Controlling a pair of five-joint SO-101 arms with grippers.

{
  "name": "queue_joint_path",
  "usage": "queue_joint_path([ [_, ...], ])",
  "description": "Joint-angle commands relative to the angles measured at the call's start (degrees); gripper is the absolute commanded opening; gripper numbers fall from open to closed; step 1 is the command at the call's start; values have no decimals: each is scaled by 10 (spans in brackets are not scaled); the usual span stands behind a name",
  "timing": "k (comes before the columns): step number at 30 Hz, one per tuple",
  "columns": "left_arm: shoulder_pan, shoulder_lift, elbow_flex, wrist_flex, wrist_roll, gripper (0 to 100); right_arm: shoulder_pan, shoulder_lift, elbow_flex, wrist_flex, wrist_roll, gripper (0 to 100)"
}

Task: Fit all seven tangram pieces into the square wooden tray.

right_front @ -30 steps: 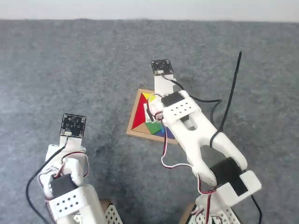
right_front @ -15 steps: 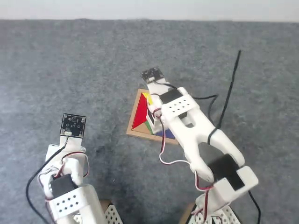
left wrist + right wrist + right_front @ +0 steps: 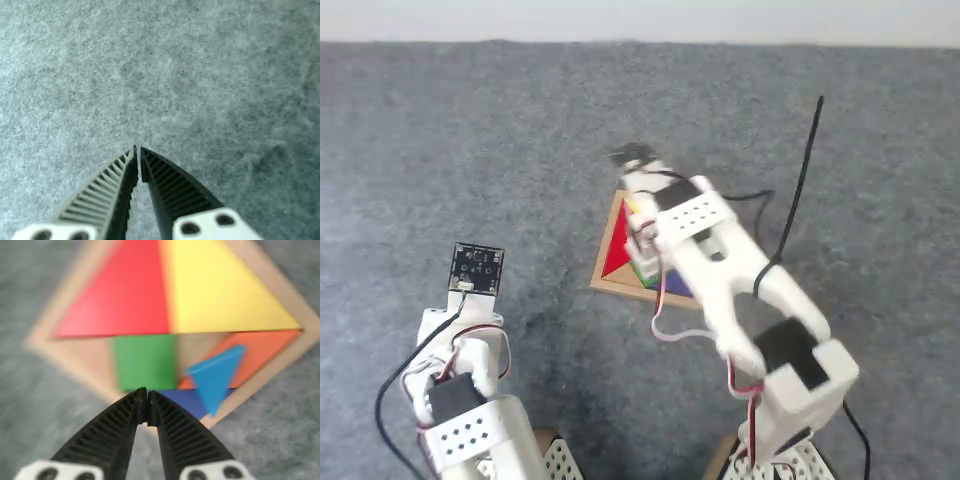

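The right claw (image 3: 146, 392), pinched together and empty, is hovering over the wooden tray (image 3: 82, 360), likely to nudge the crooked blue triangle (image 3: 215, 377) flat, while the left claw (image 3: 138, 150), together too, is hanging over the bench (image 3: 200, 75).

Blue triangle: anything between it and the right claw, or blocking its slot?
Nothing visible between the shut right claw and the blue triangle. The triangle lies askew, overlapping the orange piece; the bare gap beside the green piece looks unobstructed.
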Motion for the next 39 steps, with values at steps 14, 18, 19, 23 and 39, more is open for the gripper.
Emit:
queue_joint_path([
  [14,305,163,-230,13,135,16,342,-332,254,-125,-69,8],
  [18,396,380,-364,-34,131,12,387,-292,334,-254,-94,8],
  [19,425,422,-396,-27,139,12,399,-291,349,-266,-98,8],
  [23,512,566,-498,-44,191,12,424,-277,400,-361,-99,8],
  [39,618,964,-715,-156,280,12,399,-276,415,-383,-97,8],
])
